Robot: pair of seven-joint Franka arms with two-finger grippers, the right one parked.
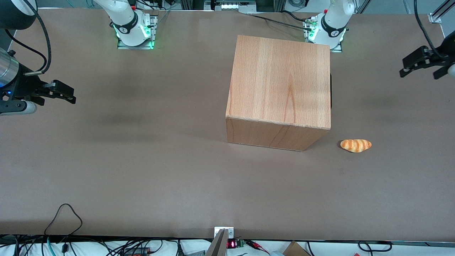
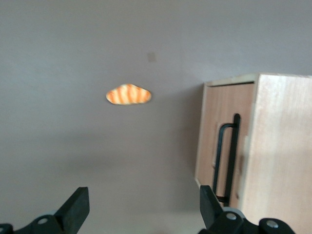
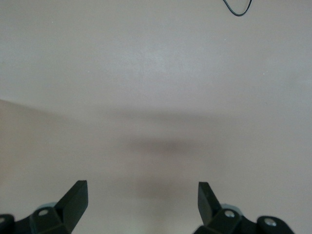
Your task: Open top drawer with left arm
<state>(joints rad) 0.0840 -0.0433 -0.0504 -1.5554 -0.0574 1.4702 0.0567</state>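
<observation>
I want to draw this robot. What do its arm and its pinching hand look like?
The left arm has a glossy white rounded shell, a black band near its base and green lights glowing there. Its black two-finger gripper, out at the working arm's end of the table, has pointed wedge-shaped fingers standing open. A black cable hangs above it.

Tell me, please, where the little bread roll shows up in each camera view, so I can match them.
Front view: the bread roll lies on the table beside the wooden cabinet, nearer the camera than the open gripper.
Left wrist view: the bread roll lies beside the cabinet's drawer front.
Right wrist view: not in it.
Shared landmark: the cabinet.
</observation>
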